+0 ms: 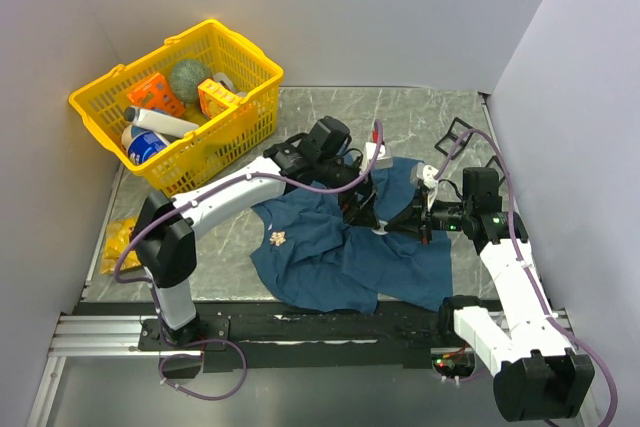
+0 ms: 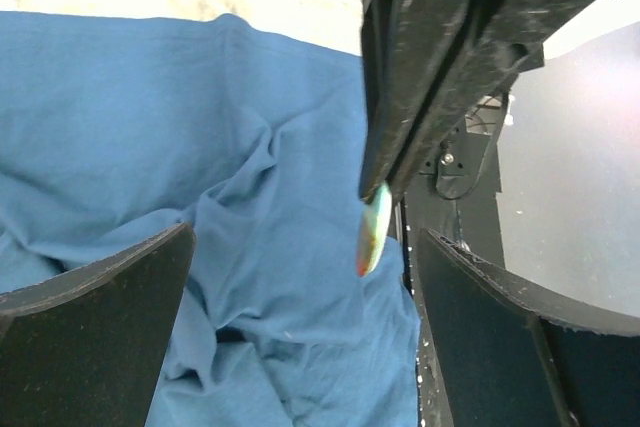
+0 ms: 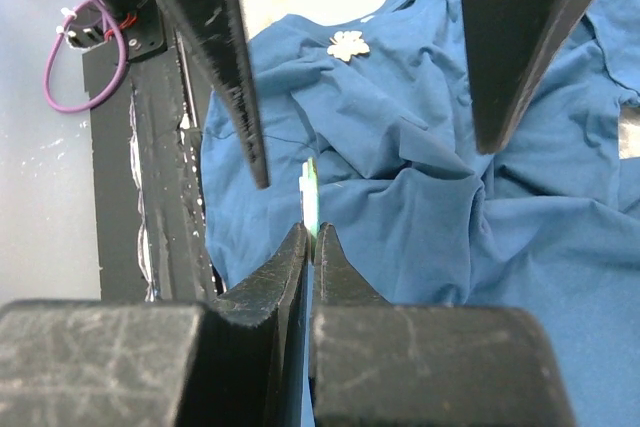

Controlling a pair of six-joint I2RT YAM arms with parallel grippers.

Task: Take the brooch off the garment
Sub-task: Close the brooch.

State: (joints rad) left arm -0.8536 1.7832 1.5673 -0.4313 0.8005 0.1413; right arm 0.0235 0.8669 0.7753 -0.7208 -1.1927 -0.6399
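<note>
Wrinkled blue shirt (image 1: 320,269), flower-shaped gold brooch (image 1: 277,239) on it; right claw (image 3: 312,232) pinches thin pale-green piece (image 3: 310,185), left claw (image 2: 305,237) gapes wide.

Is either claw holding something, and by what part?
The right gripper pinches a small pale flat piece by one edge; the left gripper is open, holding nothing.

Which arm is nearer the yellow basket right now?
Left. The left arm runs close beside the yellow basket, by its near corner; the right arm is across the garment, far to the side.
</note>
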